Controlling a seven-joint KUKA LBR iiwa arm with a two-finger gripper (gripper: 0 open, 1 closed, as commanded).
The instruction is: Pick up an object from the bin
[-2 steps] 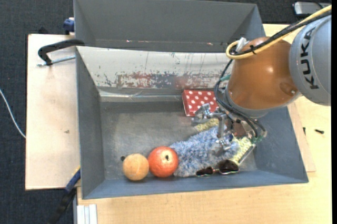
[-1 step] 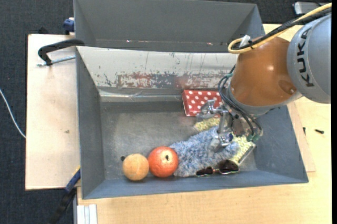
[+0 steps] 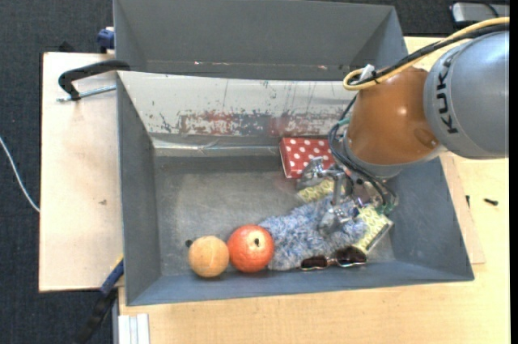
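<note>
Resting where the near wall meets the floor of the grey bin [image 3: 133, 197], a tan-orange ball [image 3: 209, 256] touches the left side of a red apple [image 3: 251, 248], probably because round things settle into that corner. Immediately right of the apple, and against it, a blue-grey fuzzy cloth [image 3: 295, 233] lies rumpled across the floor. Farther right of the apple, dark sunglasses [image 3: 334, 259] lie along the cloth's near edge by the wall. Up and to the right of the apple, toward the far wall, is a red box with white dots [image 3: 306, 155]. Well to the apple's right, the gripper [image 3: 344, 209] hangs pointed down at the cloth's right end, just beside a pale yellow strip [image 3: 374, 231]. That downward stance suggests a grasp from above, and the cloth is the likeliest object. Whether the claw is spread or pressed together cannot be told amid the wrist's cables, and nothing can be made out in its grip.
</note>
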